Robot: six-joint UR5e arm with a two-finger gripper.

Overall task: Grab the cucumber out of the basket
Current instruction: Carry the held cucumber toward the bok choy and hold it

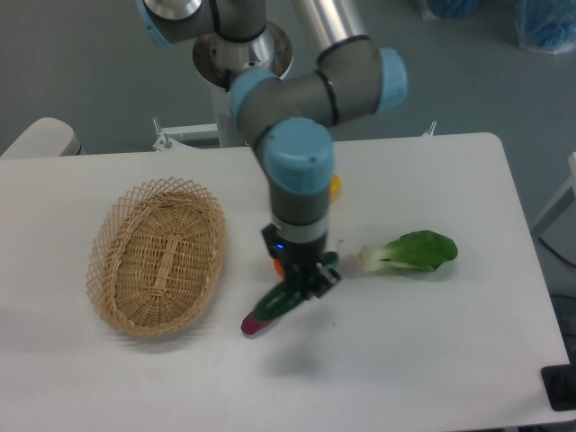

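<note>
Grey arm [306,90], light-blue joint caps

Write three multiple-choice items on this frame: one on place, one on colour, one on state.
1. Where is the cucumber?
A. in the basket
B. in the gripper, above the table right of the basket
C. beside the bok choy

2. What colour is the bok choy's stem end?
A. white
B. purple
C. orange

3. What state is the basket in?
A. holding the cucumber
B. tipped over
C. empty and upright

Answers:
1 B, the gripper holds it clear of the basket.
2 A, the pale stem end points left.
3 C, only bare weave shows inside.
</note>
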